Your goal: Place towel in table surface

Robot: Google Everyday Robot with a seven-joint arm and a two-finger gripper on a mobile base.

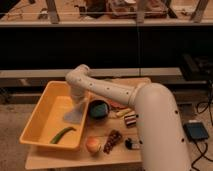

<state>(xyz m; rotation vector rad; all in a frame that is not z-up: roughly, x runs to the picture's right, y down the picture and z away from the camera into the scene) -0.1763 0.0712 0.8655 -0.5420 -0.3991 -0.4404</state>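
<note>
Limply, grey-blue towel fans down from gripper over yellow bin.

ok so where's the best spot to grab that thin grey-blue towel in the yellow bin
Pinch the thin grey-blue towel at its bunched upper corner, coming straight down from above: it is limp cloth, and the walls of the yellow plastic bin block the sides. The gripper sits right there, shut on that corner.

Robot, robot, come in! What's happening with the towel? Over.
Hand shut on towel, inside yellow bin. Towel not on table surface yet. Bin rim to clear.
</note>
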